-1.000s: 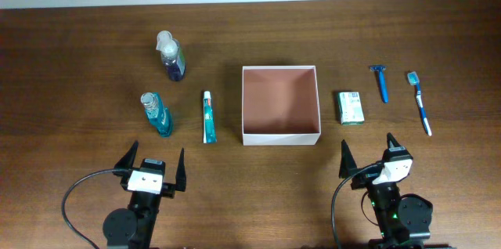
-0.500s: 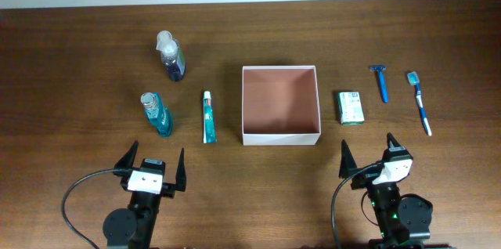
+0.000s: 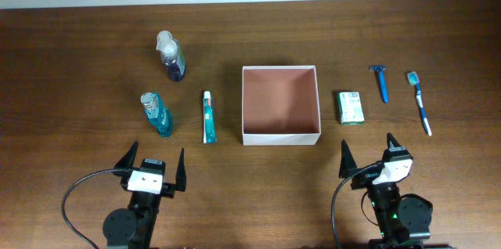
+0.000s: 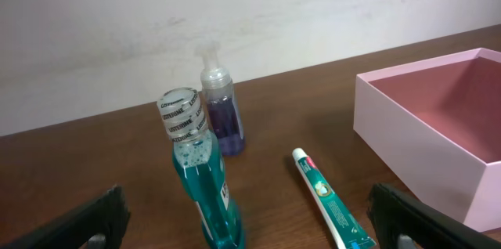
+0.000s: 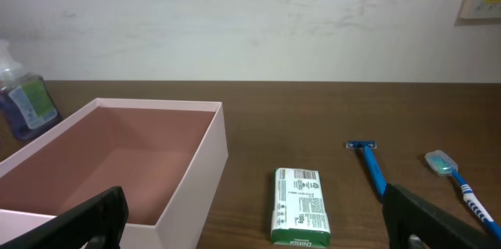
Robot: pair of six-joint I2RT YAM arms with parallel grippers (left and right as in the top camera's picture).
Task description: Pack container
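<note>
At the near edge of the brown wooden counter (image 3: 78, 45), both arms are folded low. The left fingers (image 3: 127, 160) and the right fingers (image 3: 344, 161) are spread wide and grip nothing. The container (image 3: 280, 137), square cardboard with thin white walls, sits at counter centre; its pinkish-brown floor is bare. At its 9 o'clock lie a flat toothpaste tube (image 3: 208, 117) and a teal mouthwash bottle (image 3: 156, 114). At 3 o'clock lies a green-and-white soap box (image 3: 351, 107). At 10 o'clock is a purple pump bottle (image 3: 171, 55).

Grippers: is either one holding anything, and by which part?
Nothing is held. The left gripper and right gripper are both open and empty, and the container sits apart from both.
</note>
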